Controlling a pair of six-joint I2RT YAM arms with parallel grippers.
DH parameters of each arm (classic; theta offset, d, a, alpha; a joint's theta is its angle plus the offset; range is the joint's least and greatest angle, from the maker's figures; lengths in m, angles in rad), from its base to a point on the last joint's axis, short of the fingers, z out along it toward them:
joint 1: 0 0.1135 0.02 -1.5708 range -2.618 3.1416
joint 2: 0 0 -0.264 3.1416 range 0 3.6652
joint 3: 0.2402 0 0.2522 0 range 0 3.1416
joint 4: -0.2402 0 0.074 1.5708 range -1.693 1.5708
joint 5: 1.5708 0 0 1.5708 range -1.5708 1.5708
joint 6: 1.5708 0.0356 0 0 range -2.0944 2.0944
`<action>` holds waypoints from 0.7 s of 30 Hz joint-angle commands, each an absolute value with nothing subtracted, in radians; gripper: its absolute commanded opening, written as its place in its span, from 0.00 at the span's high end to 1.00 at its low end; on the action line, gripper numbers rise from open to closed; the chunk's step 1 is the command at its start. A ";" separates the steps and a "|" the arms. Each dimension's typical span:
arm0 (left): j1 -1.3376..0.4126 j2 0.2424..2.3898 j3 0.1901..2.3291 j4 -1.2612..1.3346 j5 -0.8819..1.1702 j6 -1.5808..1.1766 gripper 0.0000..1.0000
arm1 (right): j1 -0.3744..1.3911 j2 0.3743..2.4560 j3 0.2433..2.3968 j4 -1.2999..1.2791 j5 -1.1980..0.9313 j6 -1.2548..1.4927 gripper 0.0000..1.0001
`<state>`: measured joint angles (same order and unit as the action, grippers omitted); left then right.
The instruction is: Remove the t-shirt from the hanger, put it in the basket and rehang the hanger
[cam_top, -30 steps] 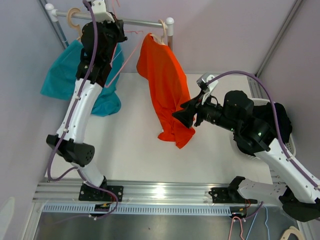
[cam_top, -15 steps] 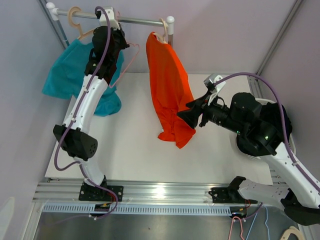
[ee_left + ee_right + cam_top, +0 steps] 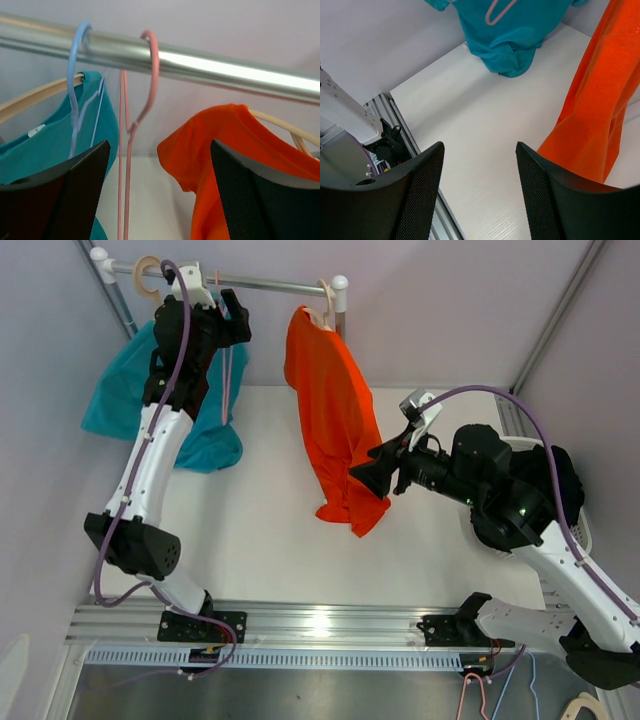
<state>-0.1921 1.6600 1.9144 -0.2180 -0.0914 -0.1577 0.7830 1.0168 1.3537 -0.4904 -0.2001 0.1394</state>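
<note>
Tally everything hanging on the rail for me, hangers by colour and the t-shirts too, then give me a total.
Beige hangers: 2
Pink hanger: 1
Blue hanger: 1
Teal t-shirt: 1
Orange t-shirt: 1
Total: 6

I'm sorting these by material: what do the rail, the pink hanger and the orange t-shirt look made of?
Rail: probably polished metal, given its bright mirror-like streak. Pink hanger: thin wire, perhaps plastic-coated, with an even, dull colour. Orange t-shirt: soft cloth, judging by its draping and folds.
</note>
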 commanded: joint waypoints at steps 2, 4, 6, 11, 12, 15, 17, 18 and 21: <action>-0.195 1.496 1.815 -0.158 -0.008 -0.183 0.12 | 0.775 1.028 1.341 -0.413 -0.236 0.153 0.36; -0.195 1.453 1.754 -0.164 0.021 -0.175 0.07 | 0.773 1.043 1.339 -0.402 -0.250 0.155 0.35; -0.195 1.392 1.724 -0.192 0.009 -0.158 0.02 | 0.770 1.054 1.341 -0.393 -0.261 0.155 0.35; -0.137 1.301 1.701 -0.232 -0.077 -0.124 0.00 | 0.762 1.083 1.341 -0.377 -0.316 0.155 0.34; -0.109 1.290 1.698 -0.224 -0.013 -0.129 0.00 | 0.759 1.088 1.348 -0.374 -0.333 0.146 0.33; -0.003 1.324 1.701 -0.212 0.121 -0.132 0.01 | 0.750 1.127 1.400 -0.426 -0.386 0.141 0.24; 0.064 1.371 1.759 -0.279 0.161 -0.137 0.01 | 0.746 1.141 1.434 -0.459 -0.393 0.138 0.20; 0.080 1.397 1.823 -0.302 0.170 -0.141 0.01 | 0.739 1.140 1.437 -0.463 -0.394 0.137 0.19; 0.132 1.521 1.935 -0.376 0.131 -0.147 0.01 | 0.730 1.135 1.428 -0.480 -0.400 0.135 0.15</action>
